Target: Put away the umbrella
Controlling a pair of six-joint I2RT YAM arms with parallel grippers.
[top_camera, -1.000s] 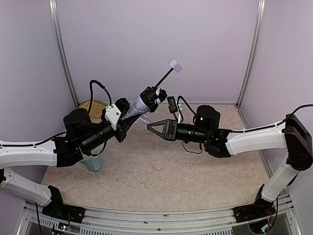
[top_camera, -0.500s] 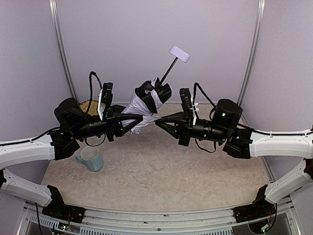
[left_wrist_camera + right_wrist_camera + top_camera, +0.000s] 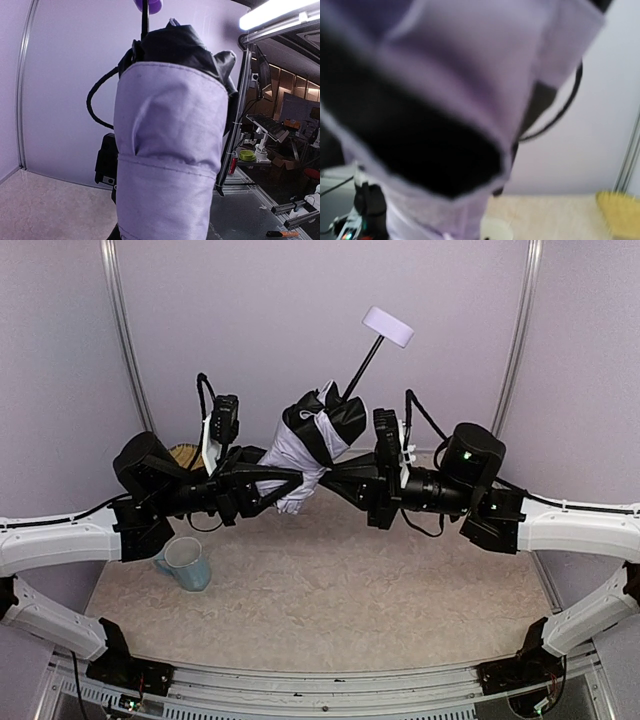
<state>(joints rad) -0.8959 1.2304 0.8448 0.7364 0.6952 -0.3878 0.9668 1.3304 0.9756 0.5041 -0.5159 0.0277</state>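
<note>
Pale lavender walls close in a beige speckled tabletop (image 3: 330, 590). At the far left of the overhead view a light blue mug (image 3: 185, 563) rests on that surface under the left arm, and a woven yellow piece (image 3: 185, 454) shows behind the arm near the back wall. The left gripper (image 3: 285, 485) reaches toward the middle and is clamped on the lower, lavender end of the umbrella (image 3: 305, 445). The middle of its wrist camera's view is filled by the crinkly fabric (image 3: 167, 150), with black lining bunched at the top. The umbrella hangs in the air above the table, between the two grippers and clear of the surface. It is tilted, its thin black shaft (image 3: 362, 368) rising up and to the right to the small lavender handle (image 3: 387, 326). Just to the right, the right gripper (image 3: 340, 477) has its fingers pressed together against the umbrella's side. Whether any fabric is pinched between them cannot be told, since its wrist view gives only a blur of lavender and black (image 3: 470, 75).
</note>
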